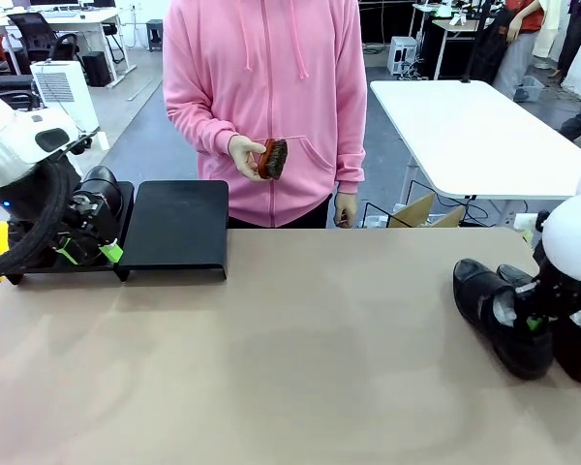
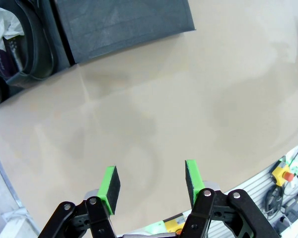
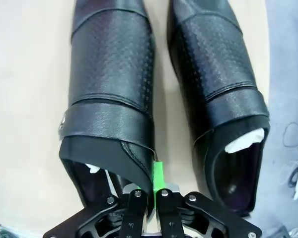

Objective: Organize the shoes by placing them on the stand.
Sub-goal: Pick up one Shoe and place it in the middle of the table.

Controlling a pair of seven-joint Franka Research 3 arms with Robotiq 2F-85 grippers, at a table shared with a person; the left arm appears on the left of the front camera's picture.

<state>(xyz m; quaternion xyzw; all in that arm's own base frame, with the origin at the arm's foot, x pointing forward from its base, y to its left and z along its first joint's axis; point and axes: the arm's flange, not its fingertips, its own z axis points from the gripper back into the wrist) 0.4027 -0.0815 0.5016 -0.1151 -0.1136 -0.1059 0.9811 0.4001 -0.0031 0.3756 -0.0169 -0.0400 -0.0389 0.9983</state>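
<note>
Right end effector [image 3: 151,182], jaws shut on the side wall of a shoe [image 3: 111,99] at its collar, one finger inside the opening and one outside. The shoe rests sole-down on the worktop [image 1: 300,368] at about four o'clock, just beside a second shoe [image 3: 218,84]. Left end effector [image 2: 151,181] hangs partly open and empty over bare worktop at nine o'clock, near the stand [image 1: 179,223] at ten o'clock. The stand's left section carries a third shoe [image 2: 30,44]; its right section is bare. At twelve o'clock a person's hand [image 1: 247,155] holds a brown brush [image 1: 274,158]. Step in hand, by judgement: the grasp before the pick. The next move calls for a straight lift clear of the neighbouring shoe, then a carry across toward ten o'clock to the bare section.
</note>
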